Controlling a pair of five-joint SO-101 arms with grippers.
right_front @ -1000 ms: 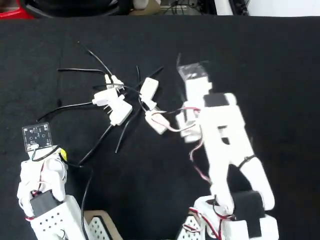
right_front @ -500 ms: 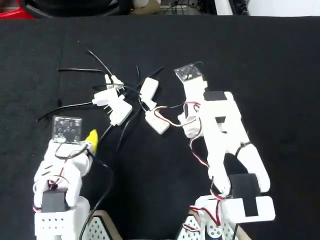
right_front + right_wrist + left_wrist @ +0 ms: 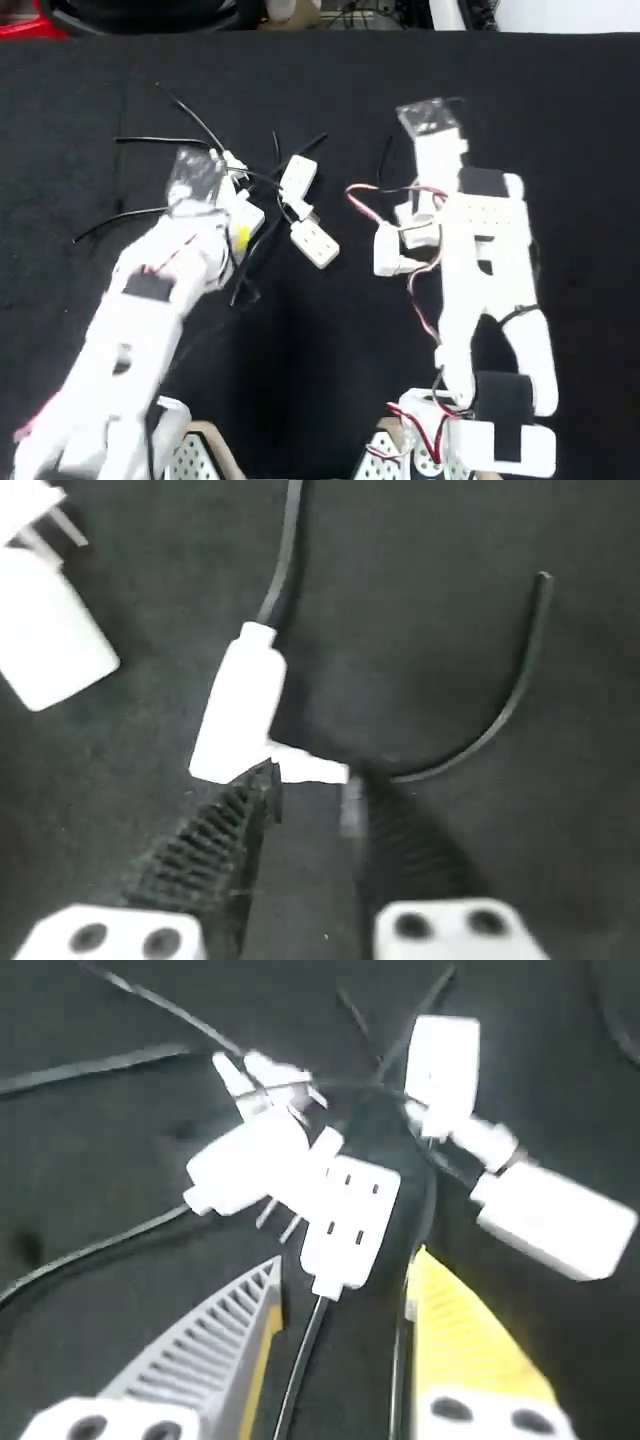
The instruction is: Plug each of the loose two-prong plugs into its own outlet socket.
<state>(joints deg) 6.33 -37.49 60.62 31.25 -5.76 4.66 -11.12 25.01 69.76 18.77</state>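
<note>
Several white plugs and socket blocks with black cords lie bunched on the black table. My left gripper [image 3: 220, 205] hangs open over this bunch. In the left wrist view the left gripper [image 3: 345, 1260] straddles a white socket block [image 3: 350, 1210] with slots. A two-prong plug [image 3: 240, 1165] lies against that block. Another plug [image 3: 298, 178] and a white block [image 3: 315, 243] lie further right. My right gripper [image 3: 430, 118] sits at the far right of the bunch. In the right wrist view the right gripper [image 3: 310, 780] is closed on the end of a white corded plug [image 3: 240, 715].
Loose black cords [image 3: 160, 140] fan out to the left of the bunch. A curved cord [image 3: 500, 710] and a pronged white block [image 3: 45, 645] lie near the right gripper. The black cloth [image 3: 570, 150] runs on bare to the right. Arm bases [image 3: 200, 455] stand at the front edge.
The left arm has swung from the front left up to the bunch of plugs. The right gripper has shifted right and farther back, taking a black cord with it.
</note>
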